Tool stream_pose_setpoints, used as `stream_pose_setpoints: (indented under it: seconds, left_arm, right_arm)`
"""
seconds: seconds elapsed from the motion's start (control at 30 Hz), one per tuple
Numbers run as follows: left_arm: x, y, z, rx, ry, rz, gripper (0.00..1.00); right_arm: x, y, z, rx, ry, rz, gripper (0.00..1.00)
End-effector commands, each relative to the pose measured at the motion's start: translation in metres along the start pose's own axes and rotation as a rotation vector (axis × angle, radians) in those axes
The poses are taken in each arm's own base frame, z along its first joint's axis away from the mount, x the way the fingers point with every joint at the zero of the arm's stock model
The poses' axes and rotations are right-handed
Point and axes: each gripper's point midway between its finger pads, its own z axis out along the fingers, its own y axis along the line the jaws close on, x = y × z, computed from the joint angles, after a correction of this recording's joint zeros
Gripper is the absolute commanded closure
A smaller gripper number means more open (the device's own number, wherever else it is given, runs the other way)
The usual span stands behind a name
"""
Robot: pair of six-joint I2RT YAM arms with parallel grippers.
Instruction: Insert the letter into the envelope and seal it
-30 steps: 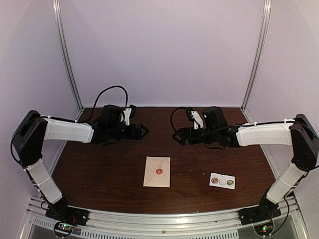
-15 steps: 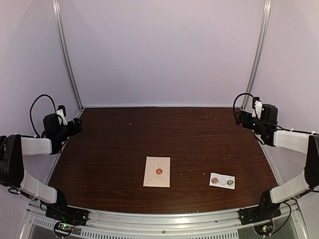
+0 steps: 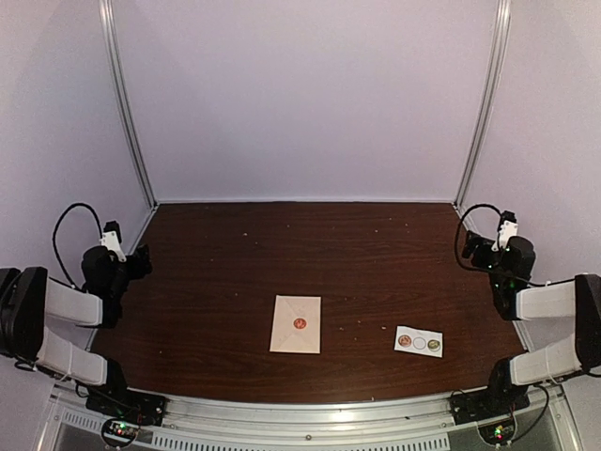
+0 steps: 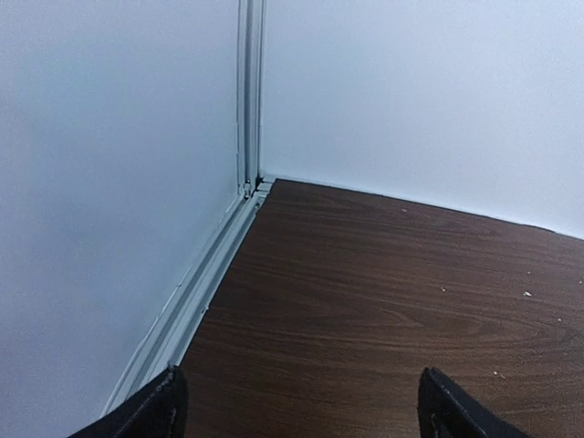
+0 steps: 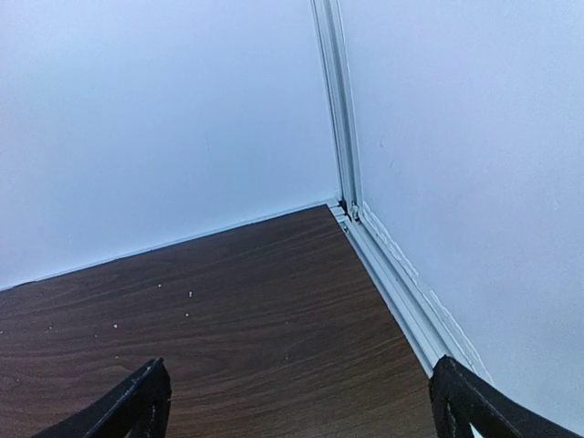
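**A:** Anyone able to read the seal (image 3: 299,323) on the envelope (image 3: 289,340)? It's just a red dot to me, way too small. Same with the three stickers on the strip (image 3: 419,342) to its right.

**B:** Nope. Wrist views chop stuff too: left tool (image 4: 301,388) and right tool (image 5: 299,379) only show finger ends at the bottom edge. Far either side of the envelope, left arm (image 3: 56,305) and right arm (image 3: 549,301) run off frame.

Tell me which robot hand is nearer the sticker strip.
Right. The right gripper is well behind and to the right of the sticker strip; the left gripper is far off to its left.
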Motion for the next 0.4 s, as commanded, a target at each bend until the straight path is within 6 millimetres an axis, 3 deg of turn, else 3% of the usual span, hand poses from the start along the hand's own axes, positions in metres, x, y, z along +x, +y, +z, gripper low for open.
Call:
stream_pose_setpoints:
  seconds: [0.0, 0.37]
  left_arm:
    - [-0.0298, -0.0004, 0.0018, -0.007, -0.110, 0.029, 0.11]
    - [-0.0252, 0.0014, 0.0088, -0.019, -0.087, 0.047, 0.11]
  right_arm:
    - [-0.0253, -0.0038, -0.0040, 0.020, -0.122, -0.014, 0.00]
    - [-0.0247, -0.0090, -0.0069, 0.047, -0.135, -0.022, 0.00]
